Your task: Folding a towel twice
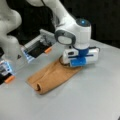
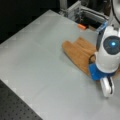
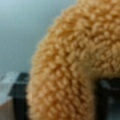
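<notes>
The orange-tan towel (image 1: 53, 76) lies folded into a long strip on the grey table (image 1: 95, 97), with a rolled fold at its end nearest a front view's bottom left. It also shows in a front view (image 2: 78, 51). My gripper (image 1: 67, 63) is down at the strip's far right end, its fingers hidden under the white and blue hand. In the wrist view a bulge of terry cloth (image 3: 75, 50) fills the frame and runs down between the two dark fingers (image 3: 18, 97), and the gripper (image 3: 61, 102) is closing on the towel.
A metal frame (image 1: 37, 43) with an orange tab (image 1: 47, 50) stands behind the towel, seen too in a front view (image 2: 81, 26). A blue-lit block (image 1: 5, 67) and an orange piece (image 1: 9, 79) sit at the left. A black perforated board (image 2: 15, 107) borders the table.
</notes>
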